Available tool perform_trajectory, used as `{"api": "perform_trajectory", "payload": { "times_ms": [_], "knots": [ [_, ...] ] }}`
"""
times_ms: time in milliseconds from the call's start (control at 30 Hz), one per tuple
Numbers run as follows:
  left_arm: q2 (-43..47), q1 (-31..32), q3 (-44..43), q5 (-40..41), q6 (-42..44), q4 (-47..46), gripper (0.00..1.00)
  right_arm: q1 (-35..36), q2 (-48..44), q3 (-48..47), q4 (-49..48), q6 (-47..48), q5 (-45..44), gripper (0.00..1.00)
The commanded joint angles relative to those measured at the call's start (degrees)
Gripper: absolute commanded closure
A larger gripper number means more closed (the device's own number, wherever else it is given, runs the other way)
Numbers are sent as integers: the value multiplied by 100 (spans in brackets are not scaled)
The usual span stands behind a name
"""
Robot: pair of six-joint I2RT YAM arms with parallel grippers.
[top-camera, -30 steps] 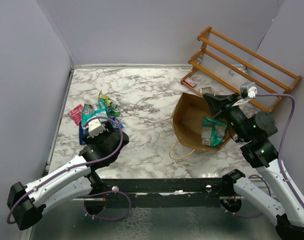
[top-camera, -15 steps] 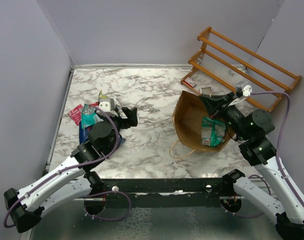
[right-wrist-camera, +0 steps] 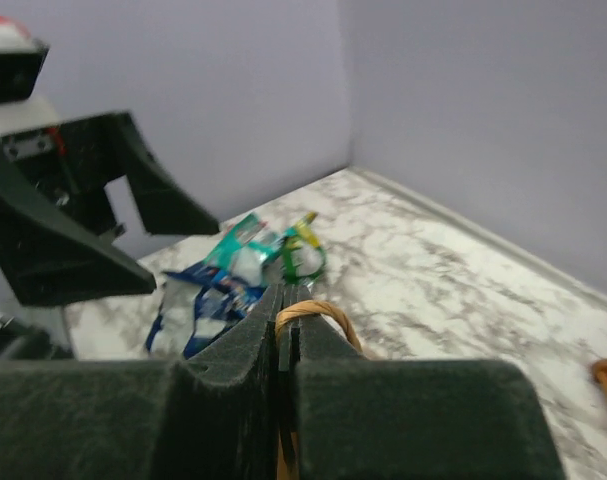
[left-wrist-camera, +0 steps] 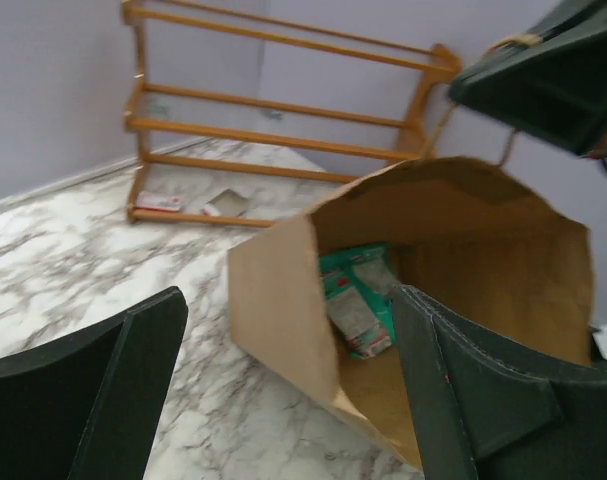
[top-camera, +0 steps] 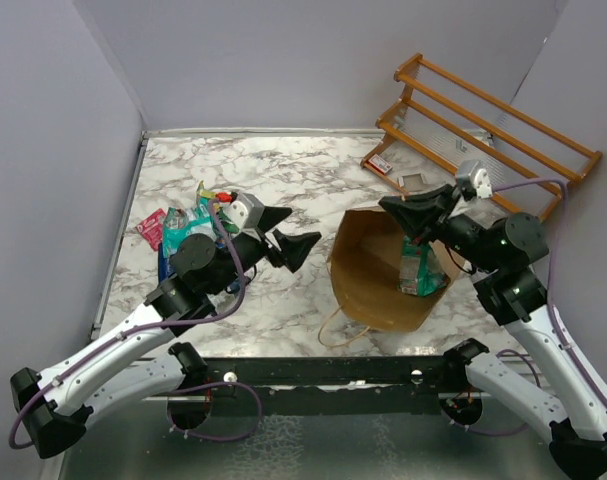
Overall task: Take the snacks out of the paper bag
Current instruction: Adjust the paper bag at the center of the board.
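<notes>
The brown paper bag [top-camera: 368,285] lies on its side right of centre, its mouth open toward the left [left-wrist-camera: 283,290]. A green snack packet [top-camera: 420,265] rests inside it [left-wrist-camera: 358,300]. My right gripper [top-camera: 388,205] is shut on the bag's twisted handle [right-wrist-camera: 318,315] at the upper rim, jaws pressed together [right-wrist-camera: 285,300]. My left gripper [top-camera: 295,232] is open and empty, just left of the bag's mouth [left-wrist-camera: 288,300]. Several snacks, blue, green and yellow-green, lie piled at the left [top-camera: 188,225] [right-wrist-camera: 233,275], with a small red-pink packet [top-camera: 151,228] beside them.
A wooden slatted rack [top-camera: 483,130] leans at the back right [left-wrist-camera: 283,110], with a small red and white packet [top-camera: 380,163] at its foot. Grey walls close the marble table [top-camera: 283,170] on three sides. The bag's other handle [top-camera: 333,325] trails toward the front edge.
My left arm swung right from the snack pile to the bag's mouth, its jaws widening early in the move. My right gripper moved left with the handle, shifting the bag leftward.
</notes>
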State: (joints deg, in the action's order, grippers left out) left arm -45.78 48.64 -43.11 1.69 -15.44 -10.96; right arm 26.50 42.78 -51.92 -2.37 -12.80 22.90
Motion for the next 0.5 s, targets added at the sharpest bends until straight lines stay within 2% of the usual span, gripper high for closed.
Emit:
{"api": "perform_trajectory", "payload": {
  "times_ms": [0, 133, 233, 333, 467],
  "knots": [
    [222, -15, 195, -1842, 25, -807, 14, 13, 218, 246, -331, -75, 1884, 98],
    [21, -13, 435, -2859, -427, -1489, 15, 13, 278, 341, -326, -71, 1802, 98],
    [-332, 96, 564, -3169, -872, -2052, 17, 13, 213, 405, -440, -136, 1695, 98],
    [-747, 642, 542, -2868, -680, -2100, 18, 20, 179, 412, -588, -222, 1689, 97],
    [-1184, 1678, 237, -2062, 313, -1810, 18, 17, 233, 222, -676, -323, 1852, 98]
  ]
}}
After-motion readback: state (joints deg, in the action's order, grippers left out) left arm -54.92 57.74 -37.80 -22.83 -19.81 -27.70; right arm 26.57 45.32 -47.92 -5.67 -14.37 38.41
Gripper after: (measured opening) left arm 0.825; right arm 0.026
